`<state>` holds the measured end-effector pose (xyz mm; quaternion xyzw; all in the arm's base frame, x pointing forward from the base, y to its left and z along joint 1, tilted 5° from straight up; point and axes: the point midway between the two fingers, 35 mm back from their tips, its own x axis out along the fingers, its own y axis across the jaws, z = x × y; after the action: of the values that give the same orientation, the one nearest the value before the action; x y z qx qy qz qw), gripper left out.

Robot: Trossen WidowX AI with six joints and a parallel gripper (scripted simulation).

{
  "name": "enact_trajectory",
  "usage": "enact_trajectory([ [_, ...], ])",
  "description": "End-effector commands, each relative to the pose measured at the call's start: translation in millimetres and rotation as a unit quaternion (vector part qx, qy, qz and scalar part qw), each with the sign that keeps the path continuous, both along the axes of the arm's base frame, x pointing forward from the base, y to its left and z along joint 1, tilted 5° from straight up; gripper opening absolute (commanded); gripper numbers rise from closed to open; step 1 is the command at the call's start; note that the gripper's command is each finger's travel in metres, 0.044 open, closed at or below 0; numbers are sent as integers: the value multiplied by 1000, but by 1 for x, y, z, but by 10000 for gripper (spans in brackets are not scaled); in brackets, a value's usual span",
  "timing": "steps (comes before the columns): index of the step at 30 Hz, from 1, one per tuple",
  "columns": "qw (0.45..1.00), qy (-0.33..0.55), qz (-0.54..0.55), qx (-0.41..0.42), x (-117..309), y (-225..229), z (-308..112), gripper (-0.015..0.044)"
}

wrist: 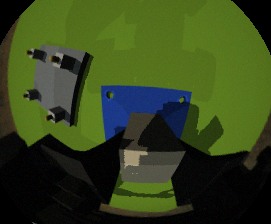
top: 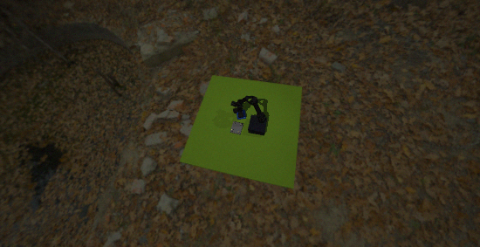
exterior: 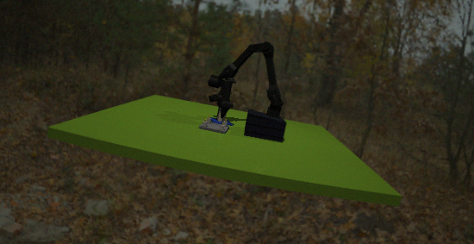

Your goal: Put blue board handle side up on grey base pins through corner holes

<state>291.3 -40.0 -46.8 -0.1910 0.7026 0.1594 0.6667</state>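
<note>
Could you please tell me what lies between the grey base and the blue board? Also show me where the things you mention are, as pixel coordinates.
Only a narrow bare strip of the green table top (wrist: 92, 107) separates the grey base (wrist: 58, 82) from the blue board (wrist: 120, 107), as the wrist view shows.

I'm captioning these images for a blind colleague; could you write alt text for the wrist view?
The gripper is shut on the square grey handle of a blue board on a green table top. Two corner holes show in the board's far edge. To the left, separate from the board, sits a grey base with four gold-pinned posts.
</note>
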Motion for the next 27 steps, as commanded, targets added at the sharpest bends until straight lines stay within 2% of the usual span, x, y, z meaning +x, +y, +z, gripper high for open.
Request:
enact_trajectory([
  [1, 1000, -1, -9, 4, -1, 0, 2, 0],
  [27, 1000, -1, -2, 2, 6, 4, 65, 0],
])
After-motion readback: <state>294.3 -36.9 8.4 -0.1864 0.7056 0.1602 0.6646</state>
